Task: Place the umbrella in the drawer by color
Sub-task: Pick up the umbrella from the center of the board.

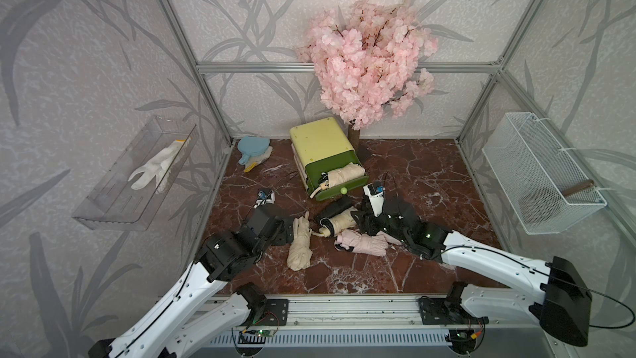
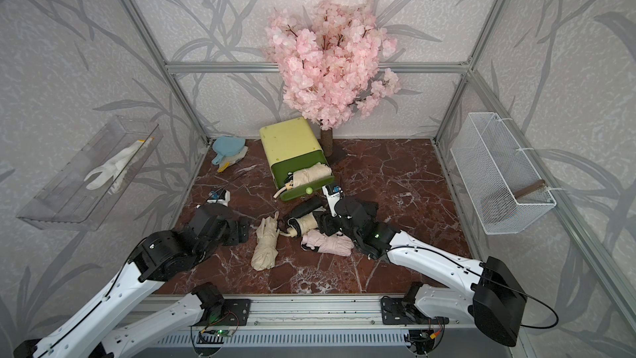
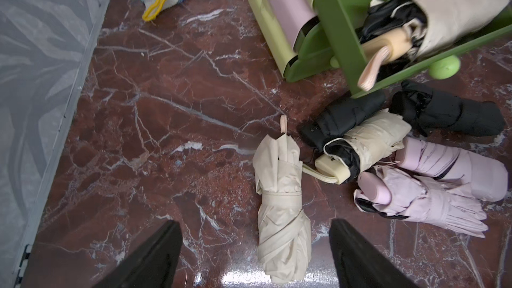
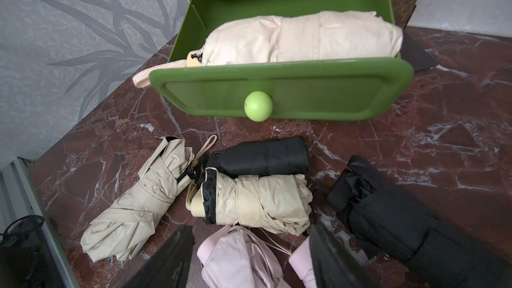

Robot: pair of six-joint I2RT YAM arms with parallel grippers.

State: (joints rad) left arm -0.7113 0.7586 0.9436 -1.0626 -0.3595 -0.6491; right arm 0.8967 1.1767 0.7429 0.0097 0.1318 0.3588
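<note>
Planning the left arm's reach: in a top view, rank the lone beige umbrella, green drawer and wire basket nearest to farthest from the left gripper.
1. Lone beige umbrella, beside the left gripper.
2. Green drawer, farther back, centre.
3. Wire basket, far right wall.

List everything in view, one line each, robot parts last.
Table: one, red-brown marble, under everything.
Cabinet: one, yellow, rear centre.
Drawer: one, green, pulled open.
Beige umbrellas: three; one in drawer, two on table.
Black umbrellas: two, before the drawer.
Pink umbrellas: two, by right arm.
Tree: one, pink blossom, behind cabinet.
Scoop: one, blue, rear left.
Glove: one, white, in clear wall shelf.
Basket: one, white wire, right wall.
Left gripper: black, jaws open at a beige umbrella.
Right gripper: black, jaws open over pink umbrellas.
</note>
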